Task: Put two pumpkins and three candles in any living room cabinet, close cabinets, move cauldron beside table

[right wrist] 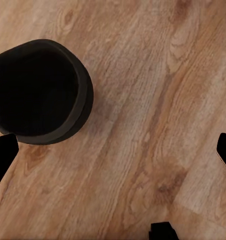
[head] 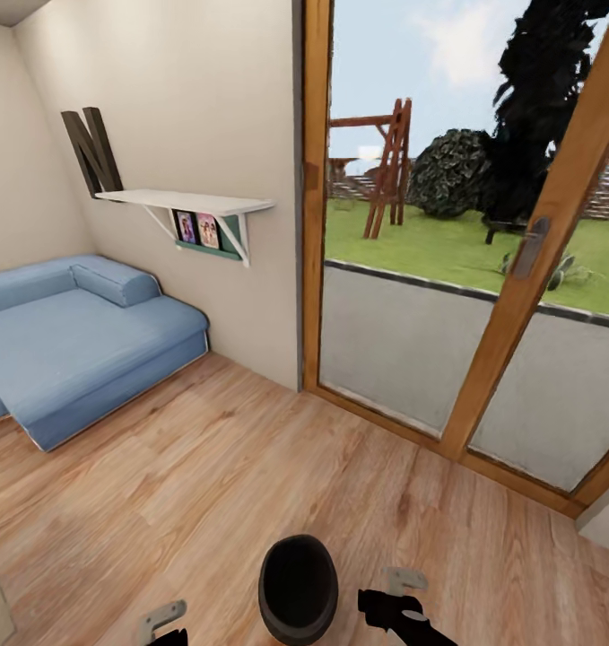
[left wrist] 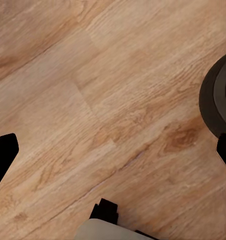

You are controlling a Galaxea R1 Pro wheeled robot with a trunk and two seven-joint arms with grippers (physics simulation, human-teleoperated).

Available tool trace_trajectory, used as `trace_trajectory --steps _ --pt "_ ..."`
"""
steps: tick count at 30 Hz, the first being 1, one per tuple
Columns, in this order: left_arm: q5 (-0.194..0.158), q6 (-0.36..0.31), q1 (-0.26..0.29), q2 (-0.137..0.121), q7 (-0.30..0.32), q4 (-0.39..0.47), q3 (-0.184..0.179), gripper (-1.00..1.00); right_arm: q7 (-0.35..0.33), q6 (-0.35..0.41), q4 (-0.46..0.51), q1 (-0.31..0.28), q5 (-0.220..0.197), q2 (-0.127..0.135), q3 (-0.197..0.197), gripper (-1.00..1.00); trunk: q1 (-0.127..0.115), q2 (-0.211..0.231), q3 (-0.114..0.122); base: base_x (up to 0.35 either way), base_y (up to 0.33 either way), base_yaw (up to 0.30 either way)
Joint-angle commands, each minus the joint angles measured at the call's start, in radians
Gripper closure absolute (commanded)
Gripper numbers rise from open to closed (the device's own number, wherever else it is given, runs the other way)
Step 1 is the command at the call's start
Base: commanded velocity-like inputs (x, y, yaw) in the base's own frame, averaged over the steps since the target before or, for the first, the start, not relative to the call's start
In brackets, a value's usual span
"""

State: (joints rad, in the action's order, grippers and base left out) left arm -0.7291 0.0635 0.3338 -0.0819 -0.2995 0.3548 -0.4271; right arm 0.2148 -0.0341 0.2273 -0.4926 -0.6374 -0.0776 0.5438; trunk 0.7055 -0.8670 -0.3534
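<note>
Head view has the cauldron point(head: 297, 588) upright on the wood floor point(head: 205, 467), between the left gripper point(head: 165, 625) and right gripper point(head: 395, 599), touching neither; both grippers spread wide, holding nothing.

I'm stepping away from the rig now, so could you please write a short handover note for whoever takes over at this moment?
Left gripper: open, empty, over bare wood floor.
Right gripper: open, empty, over the floor beside the cauldron.
Cauldron: upright on the floor between the two arms, close in front of the robot, held by neither gripper. Its inside looks dark; I cannot tell if anything is in it.
Surroundings: blue sofa to the left, glass door ahead.
Left to do: grasp the cauldron and set it next to the table. Status of pumpkins, candles and cabinets cannot be judged from here.
</note>
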Motion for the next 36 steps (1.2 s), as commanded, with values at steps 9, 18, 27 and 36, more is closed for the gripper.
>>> trace_trajectory --steps 9,18,27,36 --pt "-0.012 0.004 0.001 -0.001 -0.006 0.001 -0.009 -1.0 0.005 -0.004 -0.002 -0.001 -0.009 0.001 0.008 -1.0 0.001 -0.001 -0.001 0.316 -0.012 0.001" --pt "-0.011 0.004 0.001 -0.001 -0.006 0.001 -0.009 -1.0 0.009 -0.002 -0.003 -0.001 -0.002 -0.005 0.009 -1.0 0.001 -0.001 -0.001 0.294 -0.104 0.223" --pt "-0.011 0.004 0.001 -0.001 -0.006 0.001 -0.009 -1.0 0.007 -0.003 -0.002 -0.001 -0.004 -0.001 0.01 -1.0 0.001 -0.001 -0.001 0.203 -0.132 0.102" --pt "-0.015 0.005 0.001 -0.001 -0.006 0.001 -0.009 -1.0 0.003 -0.004 -0.003 -0.001 0.001 -0.003 0.013 -1.0 0.001 -0.001 -0.001 0.05 -0.051 0.02"
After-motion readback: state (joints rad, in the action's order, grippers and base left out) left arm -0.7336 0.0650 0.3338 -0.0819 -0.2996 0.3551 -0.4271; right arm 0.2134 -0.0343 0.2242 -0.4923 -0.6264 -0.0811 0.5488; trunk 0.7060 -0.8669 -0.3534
